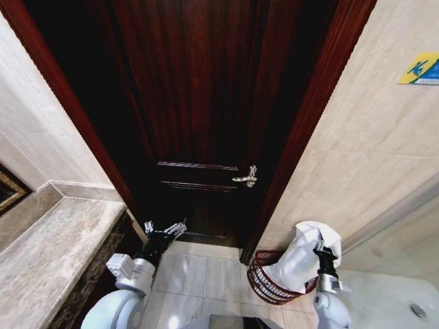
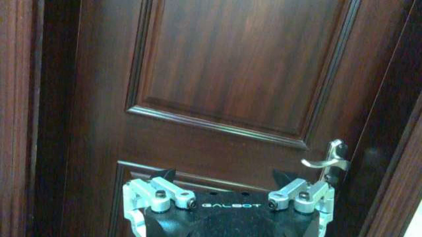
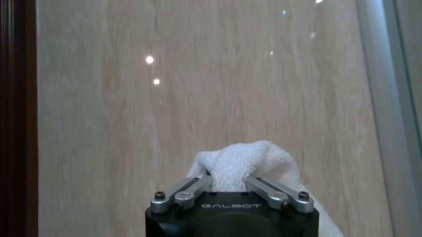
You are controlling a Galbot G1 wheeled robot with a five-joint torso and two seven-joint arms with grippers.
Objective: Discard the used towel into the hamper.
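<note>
Towel [image 1: 302, 257], white, bunched: pinched in the right gripper [image 3: 229, 183], hanging over the hamper [image 1: 264, 282] by the tiled wall [image 3: 197, 89]. Step: carry complete, drop pending. Next move calls for parting the jaws. Left gripper [image 2: 224, 177] spread, idle, facing the door [image 2: 231, 74].

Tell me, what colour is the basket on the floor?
Dark reddish-brown wire basket, clearest in the head view.

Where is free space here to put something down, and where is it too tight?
Free: the counter beside the left tool, and the floor tiles between door and hamper. Crowded: the right corner, where the right tool holds the towel over the hamper by the wall.
</note>
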